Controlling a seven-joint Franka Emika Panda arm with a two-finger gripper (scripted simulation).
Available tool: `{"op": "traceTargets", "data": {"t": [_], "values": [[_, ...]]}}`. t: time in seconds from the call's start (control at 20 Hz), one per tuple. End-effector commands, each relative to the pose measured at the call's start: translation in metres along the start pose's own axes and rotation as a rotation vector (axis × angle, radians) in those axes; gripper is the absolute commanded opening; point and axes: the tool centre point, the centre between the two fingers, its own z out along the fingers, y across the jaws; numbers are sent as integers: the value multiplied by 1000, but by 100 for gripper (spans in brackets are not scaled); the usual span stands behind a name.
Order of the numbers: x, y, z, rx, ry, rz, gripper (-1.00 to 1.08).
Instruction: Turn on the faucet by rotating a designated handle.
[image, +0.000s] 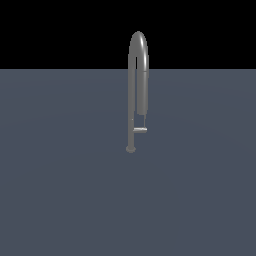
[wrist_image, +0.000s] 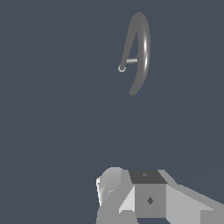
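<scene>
One faucet (image: 137, 90) stands alone on my slate floor (image: 60, 190), handle (image: 140, 130) at 3 o'clock; gripper (wrist_image: 144, 199) empty, black backdrop

No readable text, label, brand, number or sign anywhere in either view.

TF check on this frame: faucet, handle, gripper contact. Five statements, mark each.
1. The faucet stands upright on a small round base. True.
2. The handle sits at the top of the arch. False: it is low on the pipe, near the base.
3. The gripper is touching the handle. False: it is well apart from it in the wrist view.
4. The arm shows in the exterior view. False: only the faucet shows.
5. The handle lies horizontal. True.
</scene>
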Motion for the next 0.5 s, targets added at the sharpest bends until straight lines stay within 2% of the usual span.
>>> {"op": "traceTargets", "data": {"t": [0.0,0.45], "values": [[0,0,0,0,0,0,-100],[11,0,1,24,-27,25,-100]]}}
